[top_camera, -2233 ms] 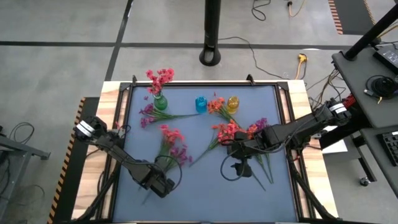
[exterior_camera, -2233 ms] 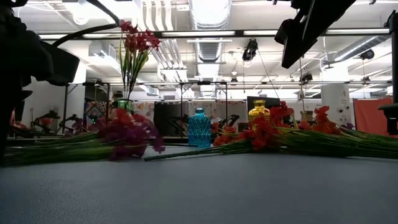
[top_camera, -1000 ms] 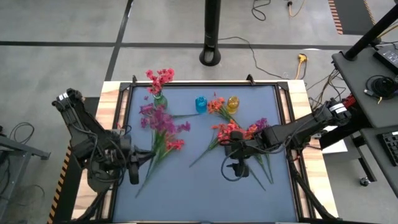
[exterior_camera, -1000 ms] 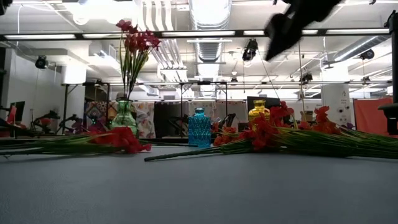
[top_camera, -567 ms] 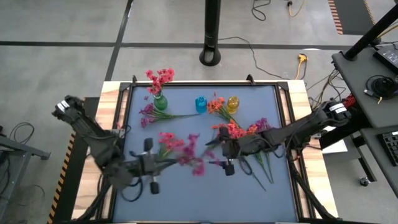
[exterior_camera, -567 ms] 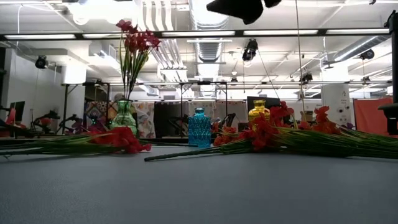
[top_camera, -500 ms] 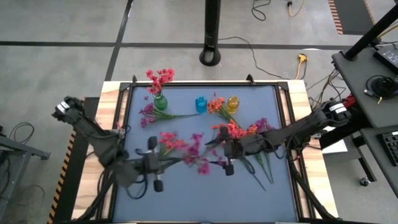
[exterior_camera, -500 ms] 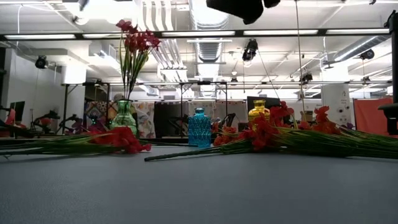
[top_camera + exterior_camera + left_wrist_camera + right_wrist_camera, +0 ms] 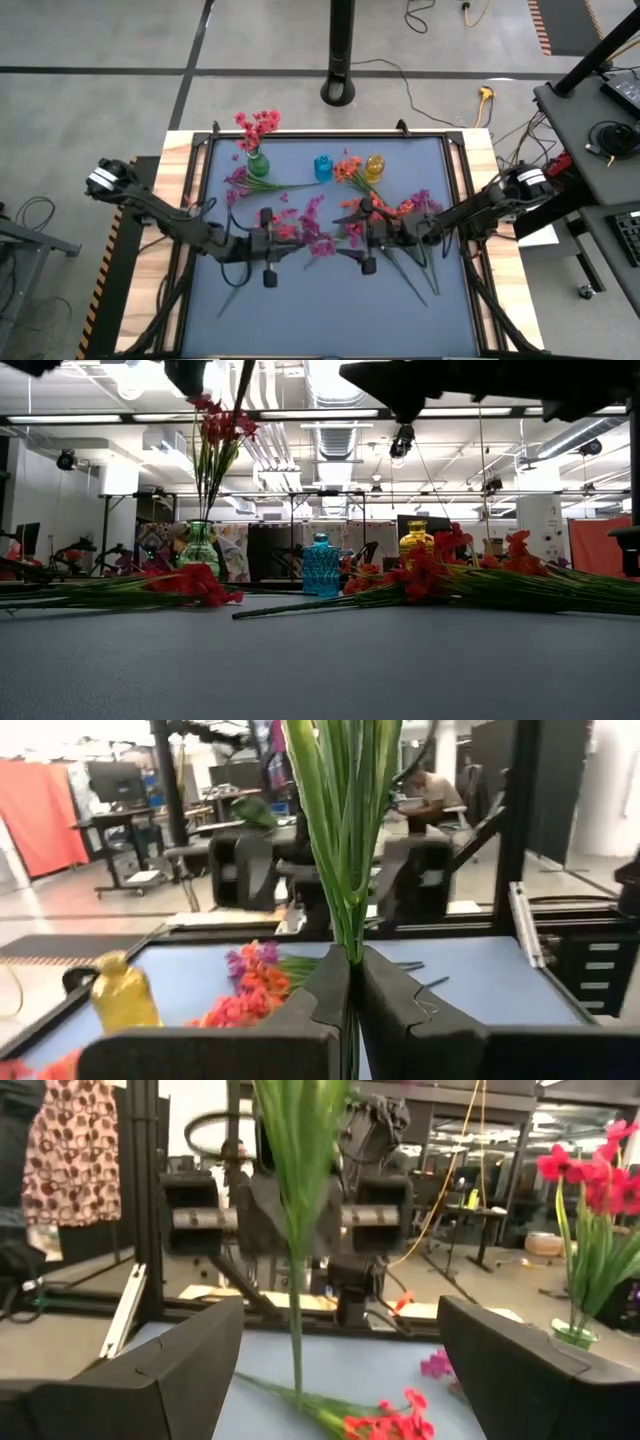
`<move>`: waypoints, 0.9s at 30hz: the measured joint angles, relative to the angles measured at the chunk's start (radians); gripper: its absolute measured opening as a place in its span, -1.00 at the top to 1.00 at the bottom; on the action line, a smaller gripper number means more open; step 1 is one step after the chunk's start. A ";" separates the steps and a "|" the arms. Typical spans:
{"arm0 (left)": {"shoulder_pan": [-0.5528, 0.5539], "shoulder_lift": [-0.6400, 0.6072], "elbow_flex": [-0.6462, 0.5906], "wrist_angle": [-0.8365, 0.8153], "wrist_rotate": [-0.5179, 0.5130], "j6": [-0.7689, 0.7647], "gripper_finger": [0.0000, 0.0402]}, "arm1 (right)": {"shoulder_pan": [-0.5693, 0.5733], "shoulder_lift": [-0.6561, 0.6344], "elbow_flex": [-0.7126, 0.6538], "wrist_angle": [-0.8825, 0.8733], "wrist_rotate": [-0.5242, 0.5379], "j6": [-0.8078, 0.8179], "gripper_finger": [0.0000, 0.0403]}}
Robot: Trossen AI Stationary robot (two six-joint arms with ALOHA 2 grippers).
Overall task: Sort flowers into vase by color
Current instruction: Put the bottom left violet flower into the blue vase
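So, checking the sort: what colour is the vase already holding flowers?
Green vase, holding pink-red flowers; clearest in the low view.

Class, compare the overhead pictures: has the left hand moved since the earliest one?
Yes. The left hand, shut on a bunch of flowers, has moved from the table's near edge towards the blue vase.

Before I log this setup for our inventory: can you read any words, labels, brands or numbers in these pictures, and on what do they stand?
No text can be read anywhere.
Green vase, blue vase, yellow vase: no labels visible.
Left gripper and right gripper: no markings can be made out.
Room behind the table: monitors and banners show, any writing too blurred to read.
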 joint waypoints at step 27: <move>0.051 0.102 -0.028 0.169 -0.076 -0.013 1.00 | -0.088 0.232 0.327 -0.100 -0.056 0.052 -0.26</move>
